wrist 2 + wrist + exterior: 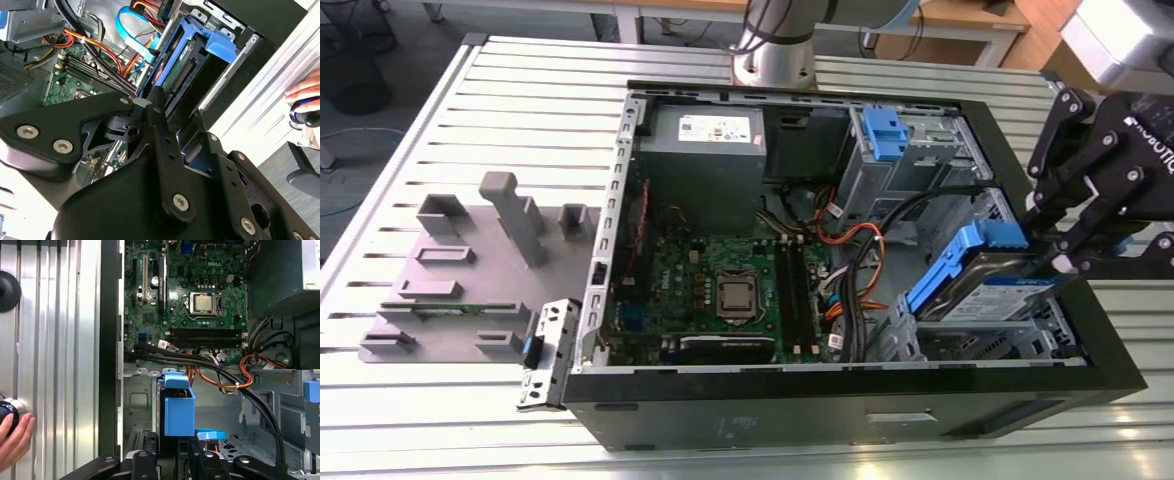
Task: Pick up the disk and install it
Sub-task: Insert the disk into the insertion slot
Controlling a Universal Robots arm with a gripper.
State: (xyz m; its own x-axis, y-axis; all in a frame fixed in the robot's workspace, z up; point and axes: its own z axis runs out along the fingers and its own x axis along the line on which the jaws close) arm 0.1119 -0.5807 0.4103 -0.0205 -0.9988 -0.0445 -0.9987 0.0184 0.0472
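The disk (994, 292) is a silver hard drive with a white-and-blue label and a blue plastic bracket. It hangs tilted over the metal drive bay (987, 340) at the front corner of the open computer case, on the exterior view's right. My black gripper (1058, 262) is shut on its outer end. In the second wrist view the disk (182, 70) runs away from the gripper (175, 117) into the case, connector side showing. In the first wrist view the disk's blue bracket (179, 412) stands just ahead of the gripper (172, 460).
The open case (854, 375) holds a motherboard (720, 280), a grey power supply (704, 140), a fixed blue caddy (881, 130) and black and orange cables (861, 260) near the bay. A grey fixture (467, 270) stands to the exterior view's left. A person's hand (12, 440) rests beside the case.
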